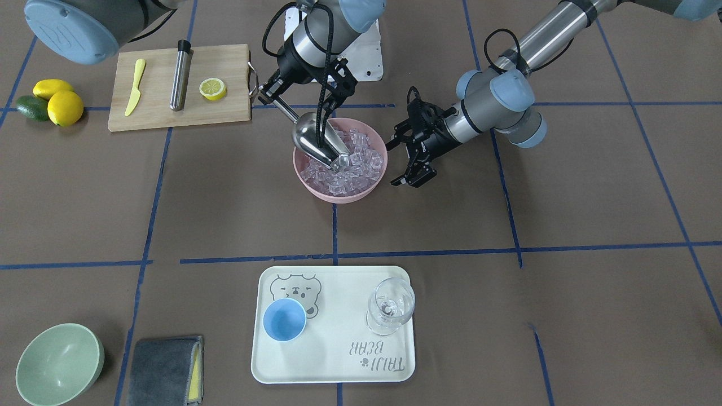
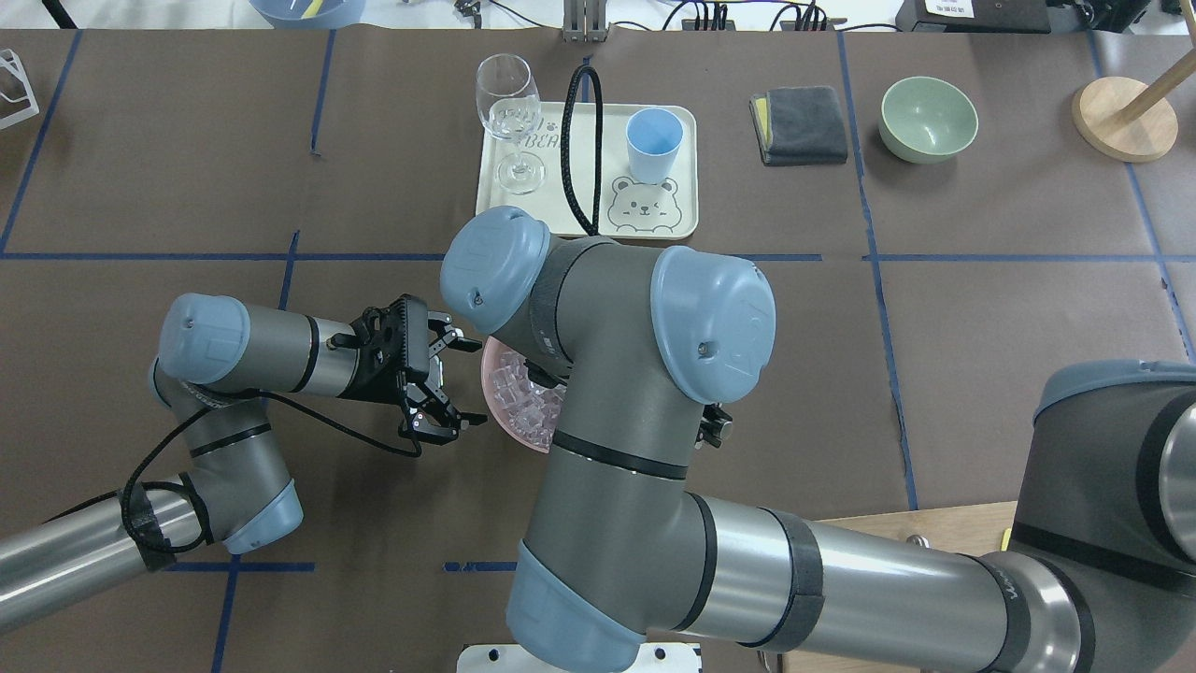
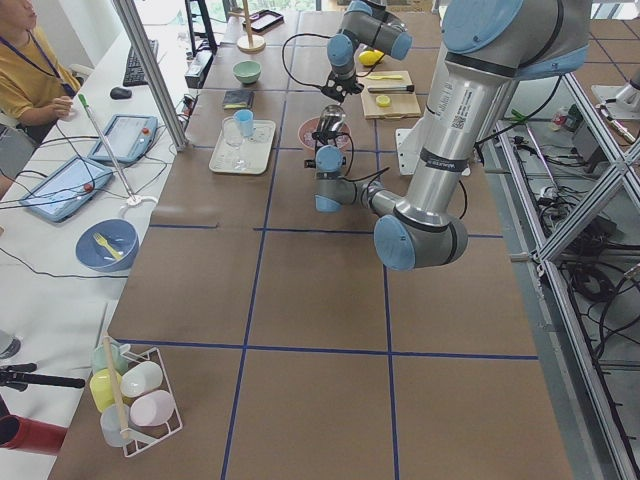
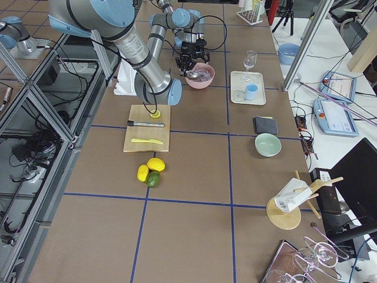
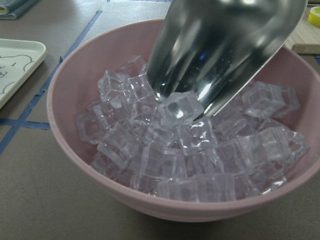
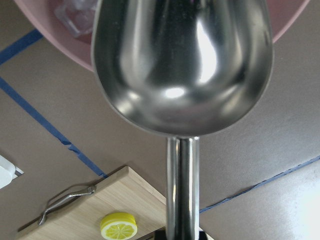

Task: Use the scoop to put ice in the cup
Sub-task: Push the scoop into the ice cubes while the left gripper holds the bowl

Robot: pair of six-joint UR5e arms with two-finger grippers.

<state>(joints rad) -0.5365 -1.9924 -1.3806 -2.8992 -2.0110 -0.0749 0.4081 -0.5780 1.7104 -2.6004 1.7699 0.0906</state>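
Note:
My right gripper (image 1: 269, 97) is shut on the rod handle of the steel scoop (image 1: 317, 141). The scoop is tilted down with its front edge dug into the ice (image 1: 352, 168), which fills the pink bowl (image 1: 338, 195). In the left wrist view the scoop (image 5: 220, 50) pushes into the cubes of ice (image 5: 200, 155). The right wrist view shows the scoop's hollow inside and its handle. My left gripper (image 1: 398, 162) is open and empty, right beside the bowl and apart from it. The light-blue cup (image 1: 285, 320) stands upright and empty on the white tray (image 1: 338, 366).
A clear goblet (image 1: 390, 306) stands on the tray beside the cup. A cutting board (image 1: 158, 107) holds a yellow knife, a steel cylinder (image 1: 181, 74) and a lemon half. Lemons and an avocado (image 1: 51, 101), a green bowl (image 1: 59, 365) and a grey cloth (image 1: 166, 370) lie near the table's edges.

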